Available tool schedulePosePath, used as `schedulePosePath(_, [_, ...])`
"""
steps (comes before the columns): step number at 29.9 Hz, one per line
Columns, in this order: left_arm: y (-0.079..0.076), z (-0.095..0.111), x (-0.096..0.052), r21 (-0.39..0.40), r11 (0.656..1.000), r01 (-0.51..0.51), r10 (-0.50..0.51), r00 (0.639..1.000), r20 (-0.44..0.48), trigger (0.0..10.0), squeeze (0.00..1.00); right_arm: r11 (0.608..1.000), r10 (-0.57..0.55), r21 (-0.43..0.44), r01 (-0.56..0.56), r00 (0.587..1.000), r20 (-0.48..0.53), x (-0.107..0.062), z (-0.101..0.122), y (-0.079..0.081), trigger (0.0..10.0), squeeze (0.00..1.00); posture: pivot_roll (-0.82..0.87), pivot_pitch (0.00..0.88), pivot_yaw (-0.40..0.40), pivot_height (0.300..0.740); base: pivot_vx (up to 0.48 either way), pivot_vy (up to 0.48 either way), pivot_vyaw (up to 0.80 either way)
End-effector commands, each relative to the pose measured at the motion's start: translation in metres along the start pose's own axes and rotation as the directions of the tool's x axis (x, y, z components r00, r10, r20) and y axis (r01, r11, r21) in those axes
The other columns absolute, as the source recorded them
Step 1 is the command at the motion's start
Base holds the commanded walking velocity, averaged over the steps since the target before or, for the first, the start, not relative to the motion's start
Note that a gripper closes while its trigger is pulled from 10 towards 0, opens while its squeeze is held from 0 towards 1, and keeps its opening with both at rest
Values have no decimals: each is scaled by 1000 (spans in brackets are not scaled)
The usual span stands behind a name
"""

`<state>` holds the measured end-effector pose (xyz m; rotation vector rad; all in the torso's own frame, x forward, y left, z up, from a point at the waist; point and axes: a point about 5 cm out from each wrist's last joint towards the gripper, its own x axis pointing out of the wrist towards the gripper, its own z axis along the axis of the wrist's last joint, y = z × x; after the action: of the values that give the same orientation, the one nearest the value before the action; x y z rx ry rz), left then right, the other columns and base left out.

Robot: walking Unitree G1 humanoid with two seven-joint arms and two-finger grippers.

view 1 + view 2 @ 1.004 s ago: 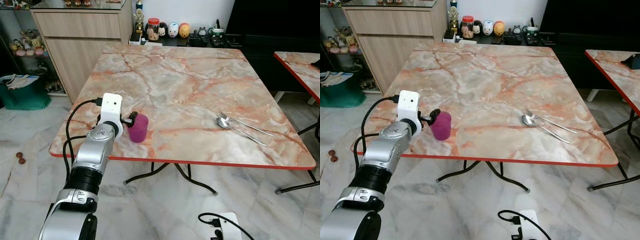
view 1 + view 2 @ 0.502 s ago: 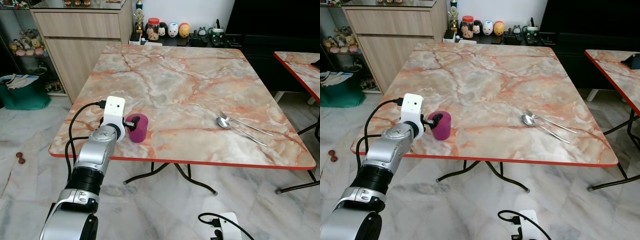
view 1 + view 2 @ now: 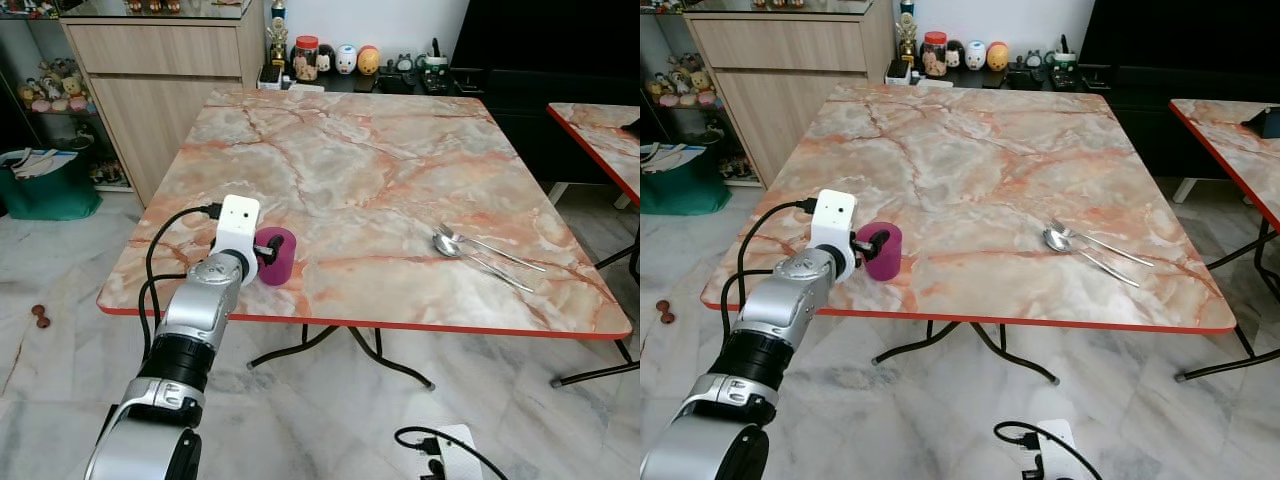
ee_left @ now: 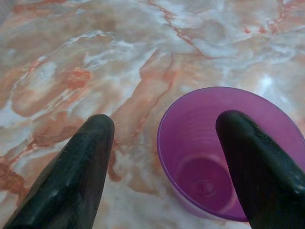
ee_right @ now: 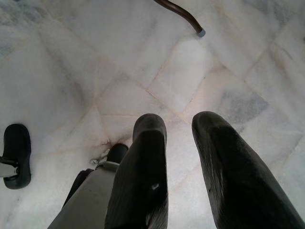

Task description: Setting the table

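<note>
We are looking straight down the left gripper (image 4: 162, 143), and its fingers (image 4: 78, 167) are standing wide apart, one out over the bare marble, the other hanging over the mouth of the purple cup (image 4: 205, 162). Whether that finger is touching the rim, we cannot tell. The cup is standing upright and we are seeing right down to its bottom.

Pulling back to the head views, the cup (image 3: 276, 255) is sitting on the marble bench (image 3: 350, 170) near the front edge on the left, with the left gripper (image 3: 262, 252) right against its near-left side and the silver arm reaching up from below, black cable looping off the wrist. Well apart to the right, a spoon (image 3: 470, 256) and a fork (image 3: 492, 247) are lying together on the bench, handles pointing right.

Down low, the right gripper (image 5: 178, 129) is hanging over the white tiled floor (image 5: 71, 71), its fingers a narrow gap apart and gripping nothing.

Behind the bench a wooden cabinet (image 3: 160, 70) is standing, with a row of small jars and figurines (image 3: 335, 58) beside it.
</note>
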<state>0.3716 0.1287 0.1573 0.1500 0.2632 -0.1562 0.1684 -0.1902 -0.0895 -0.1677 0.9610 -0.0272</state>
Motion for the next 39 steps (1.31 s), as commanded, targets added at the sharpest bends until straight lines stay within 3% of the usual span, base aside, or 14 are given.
schedulePosePath(1, [-2, 2, 2, 18, 1000, 7, -7, 1000, -14, 8235, 0, 1000, -2, -6, 2, 1000, -5, 0, 1, -2, 10000, 0, 90, 0, -41, 731, 0, 0, 0])
schedulePosePath(2, [-2, 2, 2, 17, 1000, 8, -8, 1000, -15, 3843, 0, 1000, -2, -6, 2, 1000, -5, 0, 1, -2, 10000, 0, 90, 0, -41, 731, 0, 0, 0])
schedulePosePath(4, [-2, 1, 2, 16, 1000, 8, -8, 1000, -16, 0, 0, 1000, -2, -7, 2, 1000, -5, 0, 1, -2, 10000, 0, 90, 0, -41, 731, 0, 0, 0])
schedulePosePath(39, [-6, 6, 1, 21, 999, 32, -32, 999, 3, 0, 0, 1000, -1, -8, 1, 1000, -5, 0, 1, -1, 10000, 0, 87, 0, -38, 731, 0, 0, 0])
